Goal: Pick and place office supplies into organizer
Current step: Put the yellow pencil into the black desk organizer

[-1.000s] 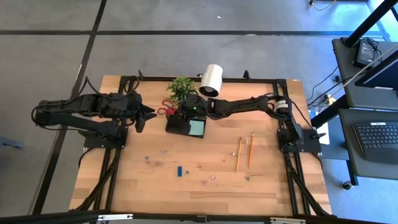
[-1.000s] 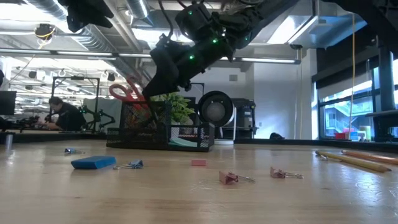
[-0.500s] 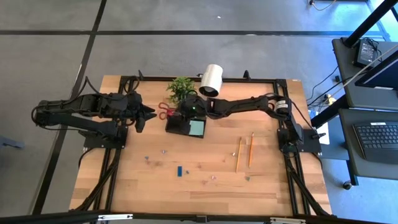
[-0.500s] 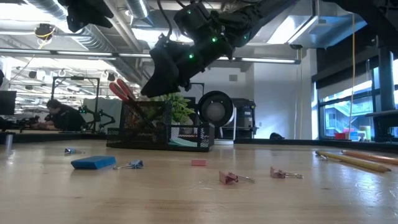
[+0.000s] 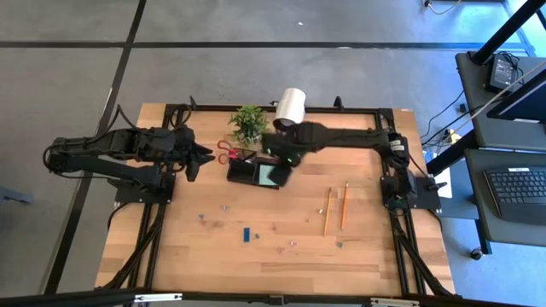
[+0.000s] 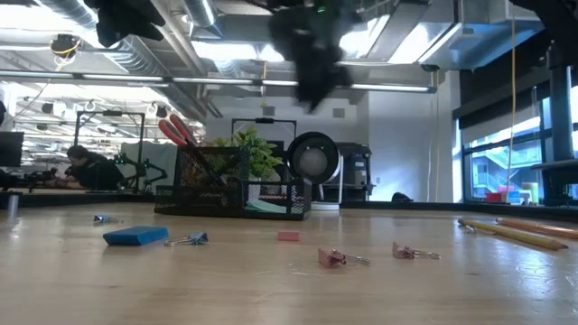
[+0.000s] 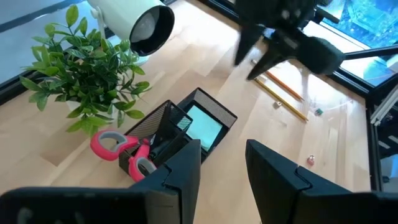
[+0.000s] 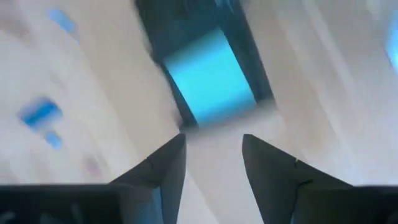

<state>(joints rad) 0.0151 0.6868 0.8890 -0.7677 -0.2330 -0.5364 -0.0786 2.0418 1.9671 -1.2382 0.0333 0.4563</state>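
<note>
Right gripper (image 5: 281, 159), fingers spread and empty, hangs above the organizer (image 5: 254, 173) holding scissors (image 5: 229, 153) and note pad (image 5: 271, 175), nearer than the left gripper (image 5: 201, 160) to the pencils (image 5: 335, 208), whose long axes point away from the organizer.

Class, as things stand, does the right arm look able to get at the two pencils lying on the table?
Probably yes. The pencils lie apart on bare wood on the right arm's side, nothing over them, and the right end effector is empty with its fingers apart, near the organizer.
</note>
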